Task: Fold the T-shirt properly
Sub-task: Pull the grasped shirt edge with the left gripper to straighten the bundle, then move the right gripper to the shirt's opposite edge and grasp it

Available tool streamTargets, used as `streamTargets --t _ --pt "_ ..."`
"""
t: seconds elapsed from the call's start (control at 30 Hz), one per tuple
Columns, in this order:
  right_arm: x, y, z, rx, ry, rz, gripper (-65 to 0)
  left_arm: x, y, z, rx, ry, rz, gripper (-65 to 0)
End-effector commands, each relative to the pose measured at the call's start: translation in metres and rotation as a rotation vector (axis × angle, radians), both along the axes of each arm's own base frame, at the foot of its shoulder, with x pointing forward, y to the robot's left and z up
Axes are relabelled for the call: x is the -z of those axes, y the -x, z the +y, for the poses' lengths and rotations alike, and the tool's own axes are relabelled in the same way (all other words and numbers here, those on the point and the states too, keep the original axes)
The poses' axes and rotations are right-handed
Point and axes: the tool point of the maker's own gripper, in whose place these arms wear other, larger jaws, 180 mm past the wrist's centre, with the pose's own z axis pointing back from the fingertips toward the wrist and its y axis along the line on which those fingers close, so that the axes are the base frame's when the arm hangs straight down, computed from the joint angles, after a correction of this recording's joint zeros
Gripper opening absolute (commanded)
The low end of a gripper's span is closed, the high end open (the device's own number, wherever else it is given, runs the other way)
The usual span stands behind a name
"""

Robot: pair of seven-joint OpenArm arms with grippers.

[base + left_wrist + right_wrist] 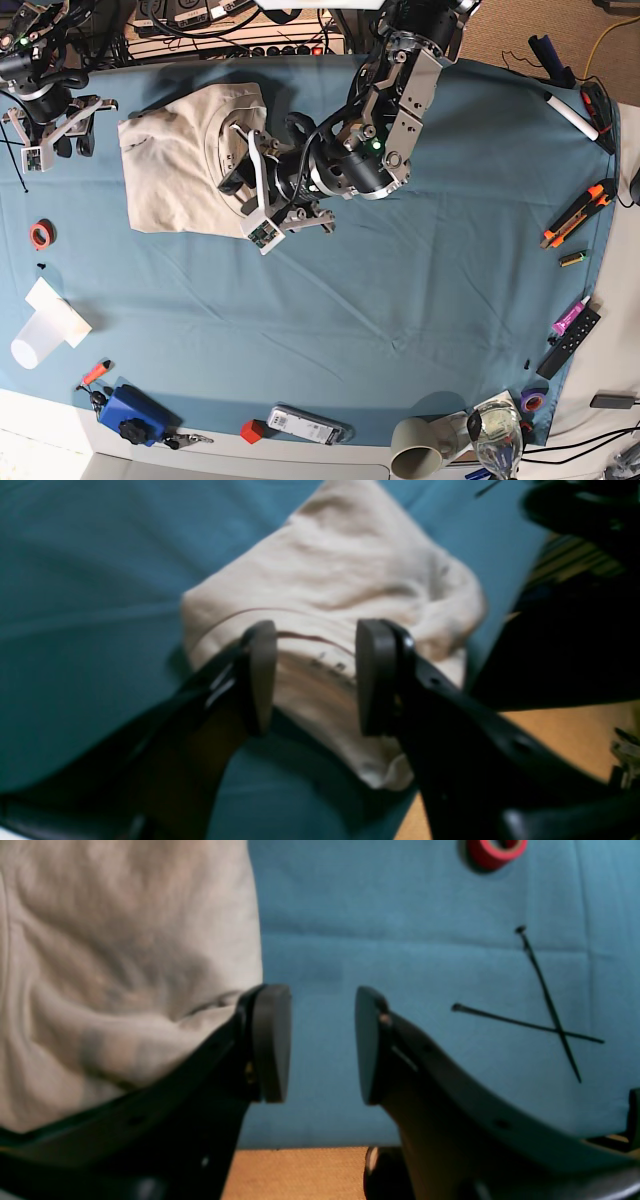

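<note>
T-shirt: folded into a rough beige bundle on the teal desk, far-left part of the base view | left claw: jaws parted, empty, hovering over the collar edge | right claw: jaws parted, empty, just beside the shirt's edge, near two crossed black cable ties

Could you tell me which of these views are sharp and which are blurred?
Base view: sharp, evenly lit across the T-shirt. Left wrist view: soft throughout, dim, neck print unreadable. Right wrist view: cloth blurred, zip ties fairly crisp.
</note>
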Motion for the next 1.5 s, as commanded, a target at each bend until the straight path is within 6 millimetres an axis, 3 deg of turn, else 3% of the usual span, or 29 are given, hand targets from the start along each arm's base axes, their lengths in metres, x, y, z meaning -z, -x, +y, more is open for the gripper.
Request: streamTargets --t 0.0,0.3,0.5,0.67,0.77,0.97,1.27,1.4,1.47 --pt "-0.009 -0.002 -0.004 -0.016 0.03 -0.025 -42.9 -0.019 -0.008 -0.006 -0.021 0.043 -0.04 -38.3" --pt "-0.009 0.006 -0.027 0.067 0.082 0.03 -42.9 -0.023 -0.022 0.015 -0.13 -0.046 -0.096 -38.3" --pt "0.026 0.01 -0.03 0.071 -0.133 0.069 -42.9 -0.026 -0.015 0.031 -0.199 -0.065 -0.115 -38.3" --pt "0.034 0.012 -0.02 0.006 -0.33 0.099 -42.9 -0.029 -0.002 0.048 -0.215 -0.066 -0.147 -38.3" --pt "0.03 0.013 -0.008 -0.076 -0.406 0.119 -42.9 -0.025 0.003 0.055 -0.216 -0.079 -0.145 -38.3" --pt "0.008 -0.004 0.004 -0.14 -0.481 0.02 -42.9 -0.019 0.011 0.054 -0.209 -0.074 -0.116 -38.3" --pt "-0.017 -0.041 0.004 -0.169 -0.469 -0.102 -42.9 -0.012 0.02 0.054 -0.208 -0.075 -0.086 -38.3" --pt "-0.001 -0.035 -0.015 -0.11 -0.358 -0.017 -42.0 -0.008 0.024 0.054 -0.208 -0.076 -0.072 -38.3" --pt "0.008 -0.028 -0.024 -0.081 -0.308 0.033 -34.6 -0.007 0.026 0.053 -0.21 -0.071 -0.066 -38.3"
